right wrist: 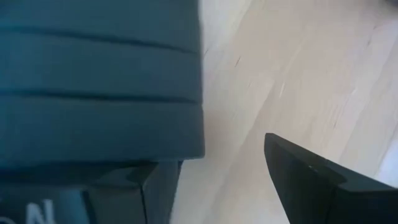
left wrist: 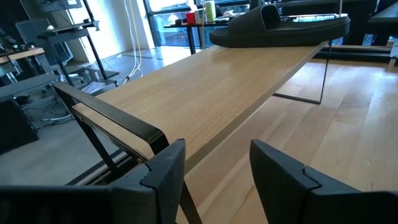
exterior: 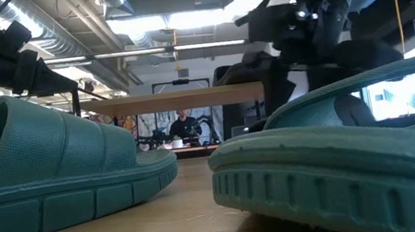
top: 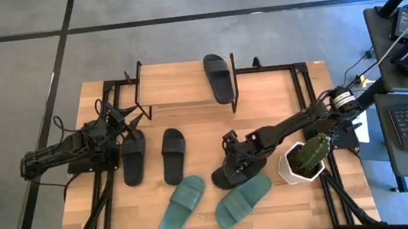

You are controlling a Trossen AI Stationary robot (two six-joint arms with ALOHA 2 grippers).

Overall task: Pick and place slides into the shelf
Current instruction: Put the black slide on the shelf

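The right gripper (top: 233, 167) stood part open just right of centre in the high view, down over a black slide (top: 225, 177) whose side filled the right wrist view beside one finger (right wrist: 323, 183); a grip could not be confirmed. The left gripper (top: 126, 117), at the left, was parted and empty, facing the shelf (top: 177, 83) near the top centre. One black slide (top: 217, 76) lay on the shelf. On the table (top: 278, 90) lay three more black slides and two teal slides (top: 183, 207), bottom centre.
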